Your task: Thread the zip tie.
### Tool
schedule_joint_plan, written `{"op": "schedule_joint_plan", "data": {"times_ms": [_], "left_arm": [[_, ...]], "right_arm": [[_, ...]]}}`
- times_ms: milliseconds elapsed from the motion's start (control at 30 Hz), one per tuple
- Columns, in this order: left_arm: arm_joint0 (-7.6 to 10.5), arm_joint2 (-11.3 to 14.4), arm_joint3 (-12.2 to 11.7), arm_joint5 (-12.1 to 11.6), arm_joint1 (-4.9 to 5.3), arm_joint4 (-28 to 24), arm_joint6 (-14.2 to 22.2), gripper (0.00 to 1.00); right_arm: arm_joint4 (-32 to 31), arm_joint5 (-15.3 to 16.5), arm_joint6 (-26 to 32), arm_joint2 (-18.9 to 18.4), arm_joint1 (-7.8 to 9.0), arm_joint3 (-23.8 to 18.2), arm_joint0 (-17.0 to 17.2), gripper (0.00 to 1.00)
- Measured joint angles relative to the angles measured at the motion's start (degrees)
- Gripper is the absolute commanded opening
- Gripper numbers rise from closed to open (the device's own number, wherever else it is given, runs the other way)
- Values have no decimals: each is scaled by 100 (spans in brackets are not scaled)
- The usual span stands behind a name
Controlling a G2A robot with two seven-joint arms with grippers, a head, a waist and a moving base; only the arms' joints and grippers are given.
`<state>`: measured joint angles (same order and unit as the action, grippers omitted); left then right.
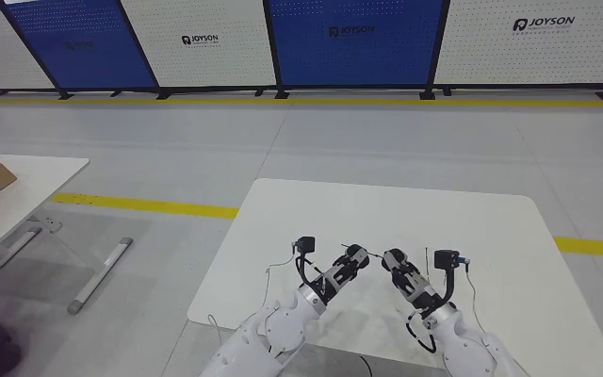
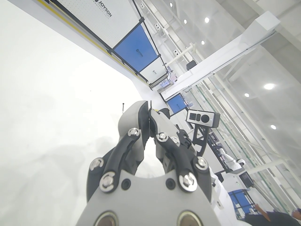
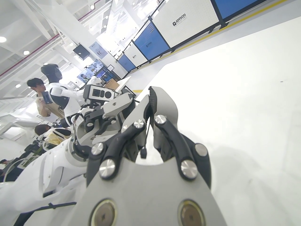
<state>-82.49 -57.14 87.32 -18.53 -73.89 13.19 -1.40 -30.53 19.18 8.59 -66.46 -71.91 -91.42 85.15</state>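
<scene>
Zip tie (image 3: 143,152) is pinched in the clenched right gripper (image 3: 150,97). Its black strap runs back between the fingers and its small head dangles toward the palm. The left gripper (image 2: 149,111) is clamped shut too, with a thin black sliver of strap poking from its tips. Both grippers sit close together, tips facing, over the white table (image 1: 471,217)
</scene>
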Motion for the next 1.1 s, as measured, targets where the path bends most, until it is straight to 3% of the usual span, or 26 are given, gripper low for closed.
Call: {"op": "schedule_joint_plan", "data": {"times_ms": [1100], "left_arm": [[11, -13, -6, 50, -3, 76, -62, 0]], "right_arm": [[9, 15, 10, -61, 14, -102, 43, 0]]}}
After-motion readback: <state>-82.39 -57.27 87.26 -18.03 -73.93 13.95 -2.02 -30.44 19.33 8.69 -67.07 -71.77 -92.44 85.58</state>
